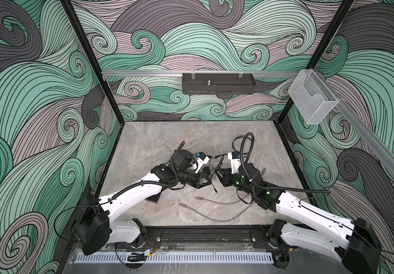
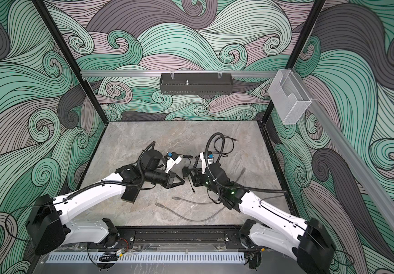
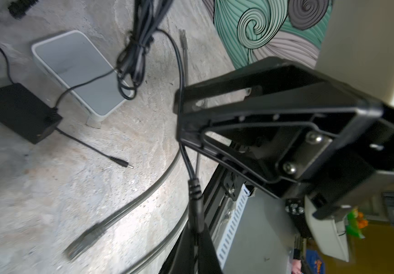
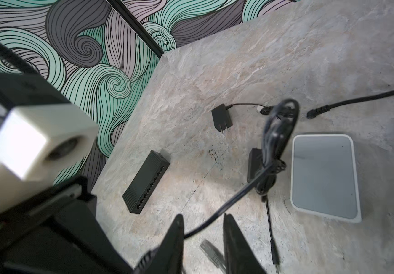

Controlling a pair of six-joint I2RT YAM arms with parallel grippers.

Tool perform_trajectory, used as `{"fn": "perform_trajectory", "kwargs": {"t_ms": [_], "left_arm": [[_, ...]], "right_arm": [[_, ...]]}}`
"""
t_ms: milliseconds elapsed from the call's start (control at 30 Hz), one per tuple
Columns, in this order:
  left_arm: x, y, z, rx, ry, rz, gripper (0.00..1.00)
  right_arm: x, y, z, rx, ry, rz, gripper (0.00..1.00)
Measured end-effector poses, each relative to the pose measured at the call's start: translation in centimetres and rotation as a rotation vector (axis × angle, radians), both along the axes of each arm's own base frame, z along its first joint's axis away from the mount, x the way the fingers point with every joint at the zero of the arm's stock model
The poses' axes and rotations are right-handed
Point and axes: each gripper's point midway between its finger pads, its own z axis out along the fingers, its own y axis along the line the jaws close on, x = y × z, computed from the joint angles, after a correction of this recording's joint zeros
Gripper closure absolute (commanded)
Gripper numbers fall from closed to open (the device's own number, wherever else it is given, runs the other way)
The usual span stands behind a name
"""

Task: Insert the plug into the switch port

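The left claw is closed tight on the plug, the thick end of a thin black cord. The tip of the plug is hidden between the fingers. From the plug the cord runs past the tip of the right claw and on to a tied bundle of the same cord, which hangs up off the surface. The right claw is open: its two fingers stand apart and the cord runs through the gap, close to one finger. In both top views the two claws point at each other, tips near, over the middle of the surface. The switch is a flat black box with a row of ports along one long side. It lies on the surface, well apart from the plug, and in both top views it sits partly under the left arm. A white box lies near the bundle, with a black power brick just beside it. A grey cable lies loose on the surface near the claws.
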Motion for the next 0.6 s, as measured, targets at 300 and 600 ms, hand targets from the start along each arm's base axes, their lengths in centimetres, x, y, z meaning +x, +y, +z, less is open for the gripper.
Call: {"fn": "perform_trajectory", "kwargs": {"t_ms": [300,600], "left_arm": [[0.6,2.2,1.0,0.263,-0.158,-0.156,1.0],[-1.6,4.3,-1.5,0.477,-0.314,-0.383,1.0]], "right_arm": [[-5.9,-1.9,2.9,-0.108,-0.109,0.303,0.71],[-9.7,-0.3,2.2,-0.175,-0.228,0.628,0.72]]}}
